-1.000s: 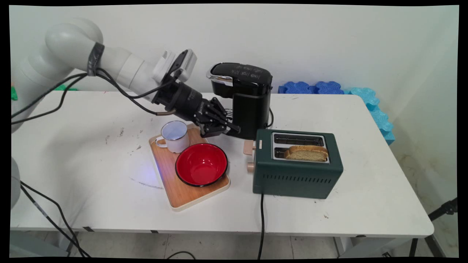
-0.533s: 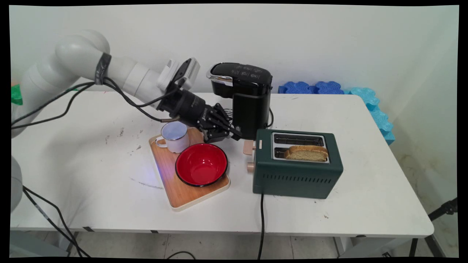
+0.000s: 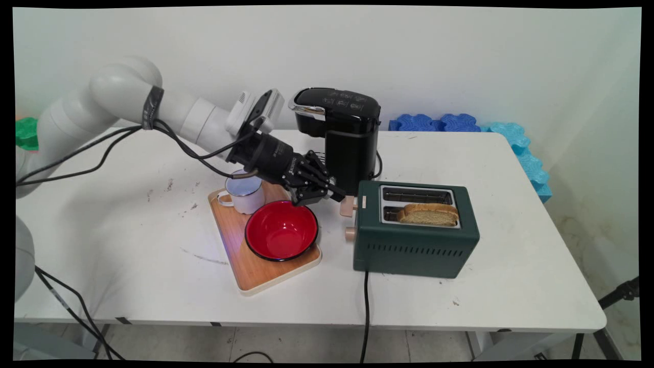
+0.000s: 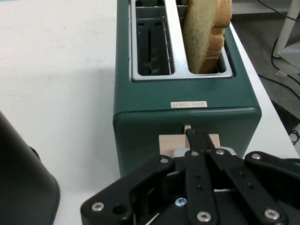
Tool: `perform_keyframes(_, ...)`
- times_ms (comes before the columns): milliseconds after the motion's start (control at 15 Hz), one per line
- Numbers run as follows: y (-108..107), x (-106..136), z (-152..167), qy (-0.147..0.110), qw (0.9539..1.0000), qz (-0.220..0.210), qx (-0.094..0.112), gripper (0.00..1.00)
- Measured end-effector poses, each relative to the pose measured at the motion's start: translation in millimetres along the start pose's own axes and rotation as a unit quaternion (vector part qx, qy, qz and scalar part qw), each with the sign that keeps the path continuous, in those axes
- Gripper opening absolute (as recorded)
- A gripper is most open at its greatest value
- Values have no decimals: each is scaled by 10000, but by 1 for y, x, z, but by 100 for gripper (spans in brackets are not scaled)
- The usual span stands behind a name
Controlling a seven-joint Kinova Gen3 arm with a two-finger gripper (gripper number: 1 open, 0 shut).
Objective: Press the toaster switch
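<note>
Gripper [image 4: 197,133] fingers pressed together, holding nothing, tip on the green toaster's [image 3: 415,244] beige lever [image 4: 166,141]. I see bread [image 3: 428,214] in its near slot.

Light: bright, even across my table [image 3: 460,158].
Shadows: soft, beside the toaster [image 3: 416,230].
Focus: my hand view sharp.
</note>
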Motion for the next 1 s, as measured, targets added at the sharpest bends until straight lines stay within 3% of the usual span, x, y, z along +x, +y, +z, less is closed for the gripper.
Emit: perform_keyframes(1000,-1,-22,23,3,10000,-91,6,0)
